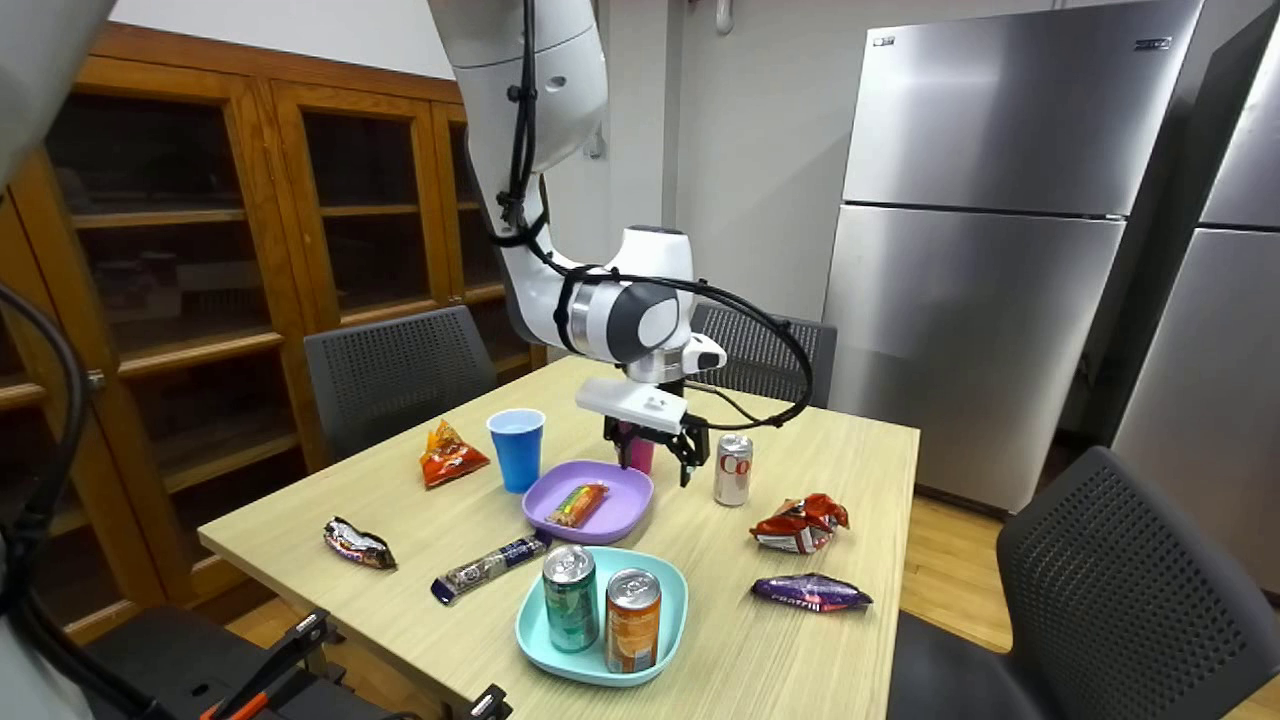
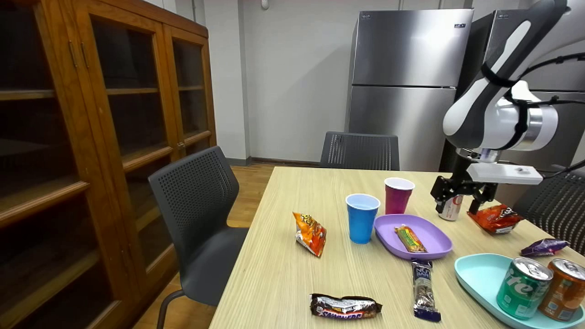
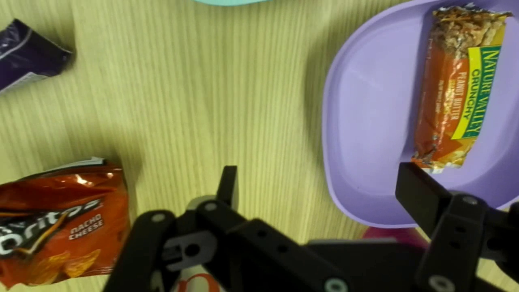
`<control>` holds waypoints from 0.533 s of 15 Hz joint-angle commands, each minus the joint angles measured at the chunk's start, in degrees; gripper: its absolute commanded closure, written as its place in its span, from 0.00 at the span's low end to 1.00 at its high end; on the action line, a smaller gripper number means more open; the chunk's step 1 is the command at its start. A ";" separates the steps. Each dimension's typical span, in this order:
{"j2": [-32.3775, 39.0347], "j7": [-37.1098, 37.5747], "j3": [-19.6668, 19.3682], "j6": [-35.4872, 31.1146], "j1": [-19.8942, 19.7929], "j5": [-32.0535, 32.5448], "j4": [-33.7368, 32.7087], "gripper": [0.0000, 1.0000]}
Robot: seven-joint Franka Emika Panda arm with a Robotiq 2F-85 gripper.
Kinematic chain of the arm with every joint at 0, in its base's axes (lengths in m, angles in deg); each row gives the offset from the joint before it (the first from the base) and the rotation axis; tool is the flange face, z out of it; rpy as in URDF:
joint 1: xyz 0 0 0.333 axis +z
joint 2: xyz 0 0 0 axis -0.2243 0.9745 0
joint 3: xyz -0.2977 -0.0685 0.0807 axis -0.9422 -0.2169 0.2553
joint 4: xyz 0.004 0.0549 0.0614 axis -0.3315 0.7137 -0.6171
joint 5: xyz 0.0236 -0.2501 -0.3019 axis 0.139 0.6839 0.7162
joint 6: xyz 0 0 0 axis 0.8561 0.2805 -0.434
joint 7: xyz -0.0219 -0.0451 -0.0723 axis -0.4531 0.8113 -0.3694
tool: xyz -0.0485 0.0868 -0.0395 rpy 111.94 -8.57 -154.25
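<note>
Gripper [image 3: 317, 174] hangs spread wide near purple plate [image 3: 365, 121], holding nothing. Granola bar [image 3: 458, 93] already lies inside plate; magenta cup [image 2: 398, 199] stands just beside plate; silver can [image 1: 733, 472] and Doritos bag [image 3: 61, 231] sit outside, ungripped.

Pale table [image 2: 315, 188]: purple plate [image 2: 437, 235], teal tray [image 2: 480, 274], blue cup [image 2: 362, 221], magenta cup [image 2: 396, 200], silver can [image 1: 733, 472], snacks [image 3: 77, 225].

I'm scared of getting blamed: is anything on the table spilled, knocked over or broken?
Nothing stands out: no spill or damage shows. The blue cup, magenta cup, green can, orange can and silver can stand upright. The granola bar lies in the purple plate.
</note>
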 commanded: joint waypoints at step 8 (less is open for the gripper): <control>0.45 0.53 -3.92 0.98 -0.51 -1.27 -3.28 0.00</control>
